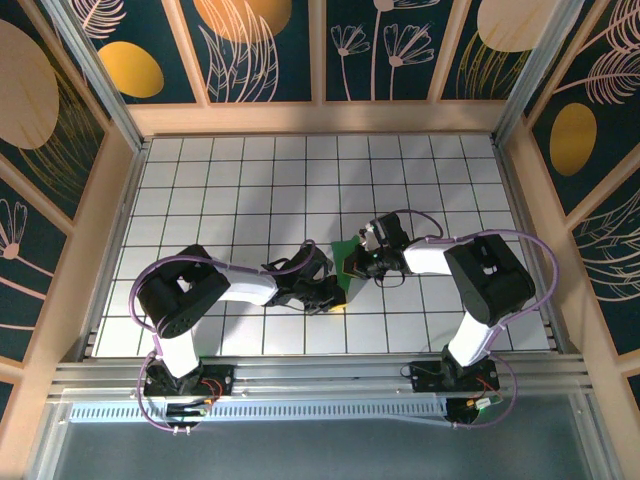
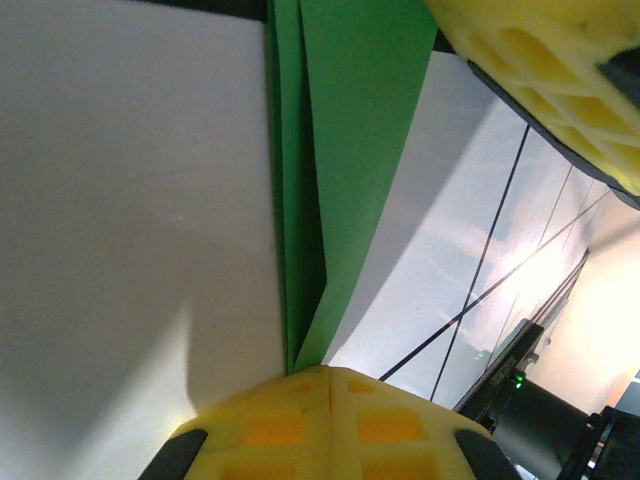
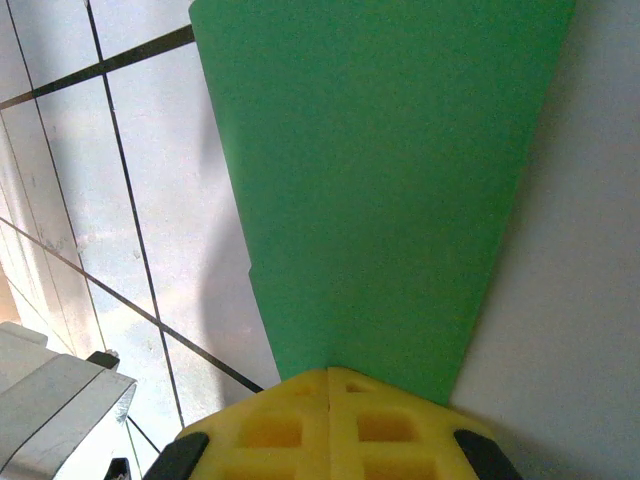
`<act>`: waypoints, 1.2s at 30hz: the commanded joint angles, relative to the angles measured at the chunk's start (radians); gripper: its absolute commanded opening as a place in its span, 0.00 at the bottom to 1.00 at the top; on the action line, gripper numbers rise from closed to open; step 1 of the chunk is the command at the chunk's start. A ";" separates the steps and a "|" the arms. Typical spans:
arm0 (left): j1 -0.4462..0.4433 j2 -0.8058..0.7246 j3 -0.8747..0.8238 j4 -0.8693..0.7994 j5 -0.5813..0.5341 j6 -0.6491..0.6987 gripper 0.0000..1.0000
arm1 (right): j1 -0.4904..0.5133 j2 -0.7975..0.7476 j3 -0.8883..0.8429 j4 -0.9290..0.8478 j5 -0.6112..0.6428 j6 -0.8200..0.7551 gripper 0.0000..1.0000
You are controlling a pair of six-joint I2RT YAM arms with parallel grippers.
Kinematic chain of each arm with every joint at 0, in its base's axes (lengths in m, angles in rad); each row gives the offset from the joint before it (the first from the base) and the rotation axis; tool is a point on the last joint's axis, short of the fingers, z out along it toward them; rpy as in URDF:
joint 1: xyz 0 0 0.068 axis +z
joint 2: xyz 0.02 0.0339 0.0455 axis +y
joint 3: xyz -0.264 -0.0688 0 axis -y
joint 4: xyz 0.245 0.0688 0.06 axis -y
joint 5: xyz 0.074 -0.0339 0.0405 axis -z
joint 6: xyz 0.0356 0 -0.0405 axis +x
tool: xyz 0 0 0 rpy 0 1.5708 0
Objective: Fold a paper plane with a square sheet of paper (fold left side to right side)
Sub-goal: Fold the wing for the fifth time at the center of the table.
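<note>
A: Now, item one: left gripper (image 2: 325, 385)?

B: Jaws fully closed, tips on the green sheet (image 2: 350, 120); pinched or merely pressed, unclear. The sheet's creased long axis runs straight ahead of it.

A: Right gripper (image 3: 330, 380)?

B: Likewise closed, with the sheet fanning forward from its tips. Both arms are equally near, facing each other across the sheet.

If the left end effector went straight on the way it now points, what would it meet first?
Most likely the folded green paper, which runs straight ahead from its shut fingertips; beyond it the white table, though depth is unclear.
</note>
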 commanded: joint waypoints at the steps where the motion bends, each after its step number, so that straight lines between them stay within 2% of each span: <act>1: -0.020 -0.004 -0.028 -0.064 0.027 -0.006 0.00 | 0.015 0.078 -0.036 -0.146 0.147 -0.029 0.00; 16: -0.041 -0.040 -0.043 -0.112 0.019 0.020 0.00 | 0.016 0.078 -0.036 -0.152 0.150 -0.030 0.00; 27: -0.015 -0.176 -0.037 -0.086 -0.010 0.013 0.00 | 0.016 0.076 -0.031 -0.158 0.150 -0.030 0.00; 36: 0.010 -0.061 0.052 -0.075 0.003 0.039 0.00 | 0.017 0.076 -0.030 -0.163 0.148 -0.032 0.00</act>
